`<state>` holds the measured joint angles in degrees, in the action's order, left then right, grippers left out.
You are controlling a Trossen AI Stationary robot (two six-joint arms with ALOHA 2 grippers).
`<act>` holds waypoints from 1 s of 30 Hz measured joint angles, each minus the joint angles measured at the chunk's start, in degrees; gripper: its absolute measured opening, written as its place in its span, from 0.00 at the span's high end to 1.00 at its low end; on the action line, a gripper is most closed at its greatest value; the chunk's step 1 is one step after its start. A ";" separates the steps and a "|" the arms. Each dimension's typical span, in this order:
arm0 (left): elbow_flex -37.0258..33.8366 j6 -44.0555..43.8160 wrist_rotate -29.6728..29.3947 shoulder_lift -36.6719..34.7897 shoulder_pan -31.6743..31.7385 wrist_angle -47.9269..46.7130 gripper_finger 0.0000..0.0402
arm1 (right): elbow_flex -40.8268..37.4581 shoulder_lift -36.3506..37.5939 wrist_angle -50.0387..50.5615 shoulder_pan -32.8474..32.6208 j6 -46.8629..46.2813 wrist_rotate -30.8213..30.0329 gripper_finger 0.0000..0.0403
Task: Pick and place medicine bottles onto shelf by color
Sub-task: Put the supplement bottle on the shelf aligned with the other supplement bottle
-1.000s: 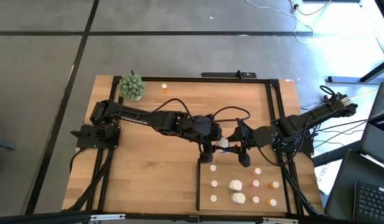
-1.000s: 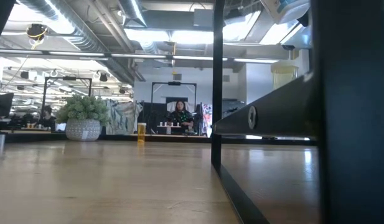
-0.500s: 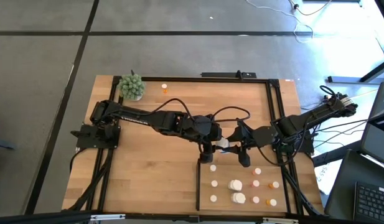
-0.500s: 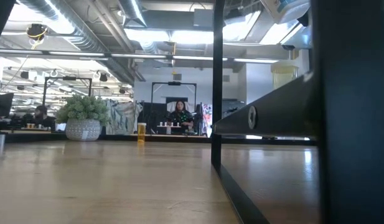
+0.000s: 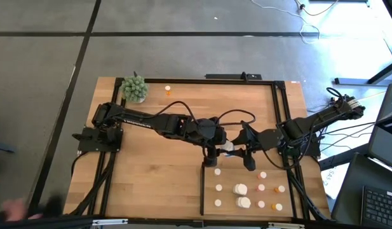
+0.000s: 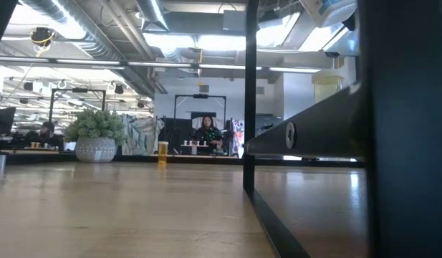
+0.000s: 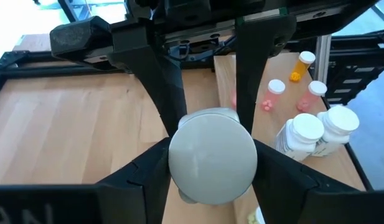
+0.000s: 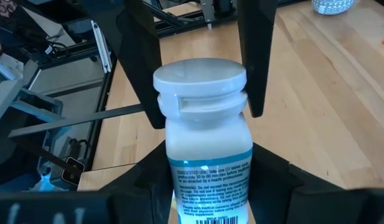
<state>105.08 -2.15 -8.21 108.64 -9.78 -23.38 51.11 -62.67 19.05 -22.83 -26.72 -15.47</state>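
Right, both the left gripper (image 7: 210,165) and right gripper (image 8: 201,155) clamp one white medicine bottle (image 8: 203,134) mid-handover; next, one should release before shelf (image 5: 272,203) placement.

A chunky white medicine bottle (image 8: 203,149) with a white cap and printed label is held between both arms' fingers, just above the shelf's (image 5: 272,205) far edge. On the shelf stand two more chunky white bottles (image 5: 241,195) side by side, with small white-capped orange and pink bottles (image 5: 270,189) beside them. One orange bottle (image 5: 168,91) stands alone on the worktop's far side
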 joint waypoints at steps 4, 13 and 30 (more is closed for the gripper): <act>0.00 -1.39 0.02 -0.01 0.16 0.10 0.55 | 0.00 0.00 -0.02 0.00 -0.16 0.14 0.60; 0.00 -1.13 -0.06 -0.01 0.37 0.07 0.52 | 0.00 0.00 -0.02 0.02 -0.24 -0.04 0.60; 0.00 -0.77 -0.09 0.00 0.37 0.26 0.52 | 0.00 0.00 -0.04 0.02 -1.37 -0.04 0.60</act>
<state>105.08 -2.92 -8.29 108.64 -9.41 -23.11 51.11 -62.67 19.00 -22.81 -28.09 -15.51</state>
